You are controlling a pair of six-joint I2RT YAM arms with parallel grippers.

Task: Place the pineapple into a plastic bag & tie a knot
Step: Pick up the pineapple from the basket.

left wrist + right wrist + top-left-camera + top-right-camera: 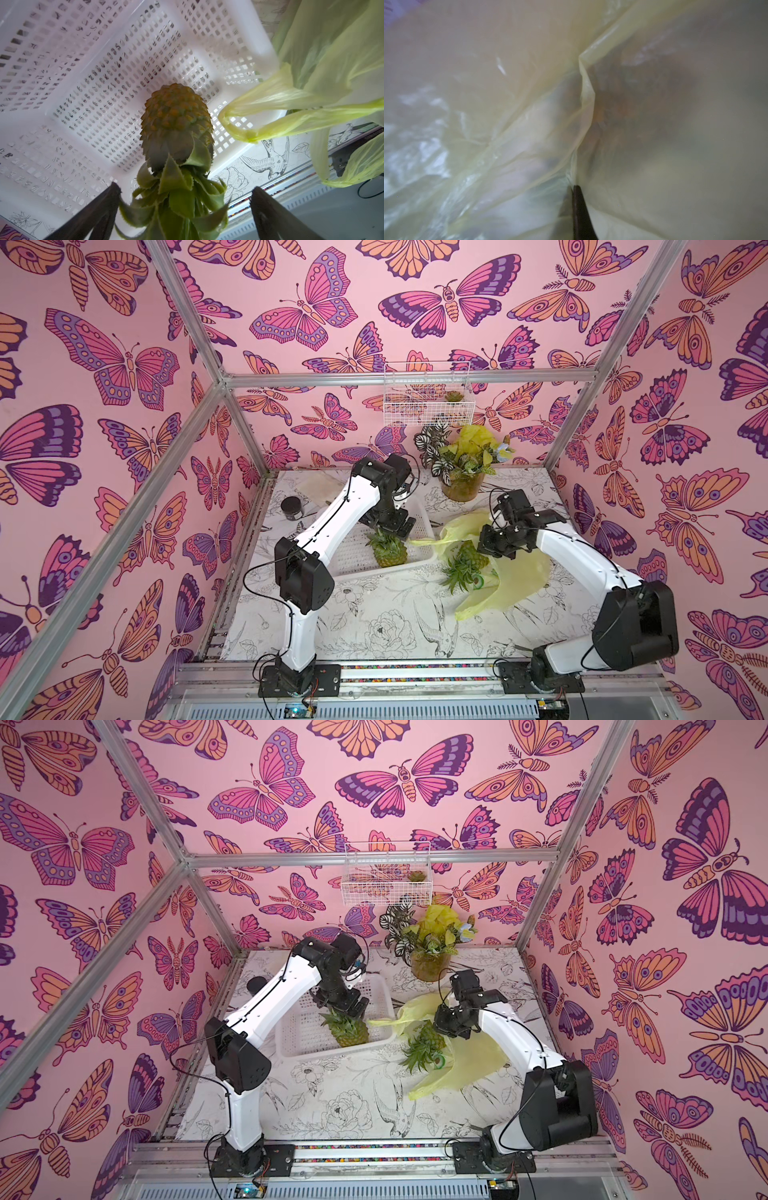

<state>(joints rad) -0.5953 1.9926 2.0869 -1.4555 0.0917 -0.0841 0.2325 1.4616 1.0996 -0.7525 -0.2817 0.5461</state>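
Room: pink walls (374,302) with big butterflies, and a table (374,614) with flowers and birds drawn on it.
White basket (353,549): it sits on the table, on the left arm's side.
Pineapple (176,116): it is inside the basket, and its leafy top points at the left pincer.
Left pincer (186,187): spread wide, with one finger on each side of the leaves. It is not squeezing them.
Plastic bag (523,572): it lies on the table just beside the basket, under the right arm.
Handle loop (239,128): it hangs over the basket's rim, near the pineapple.
Right pincer (575,187): pressed together, pinching the bag's thin skin.
Second pineapple (471,556): it lies at the bag's mouth with its leaves out on the table. I cannot tell how far in it is.
Knot: there is none yet. The handles are loose.
Could go wrong, slip: the leaves are thin and bendy, so the heavy fruit may slide out and drop.
Could go wrong, snag: the loose loop on the rim may catch on the fruit and drag the bag.
Could go wrong, mouth: only one spot of the bag is held, so the opening may flop shut.
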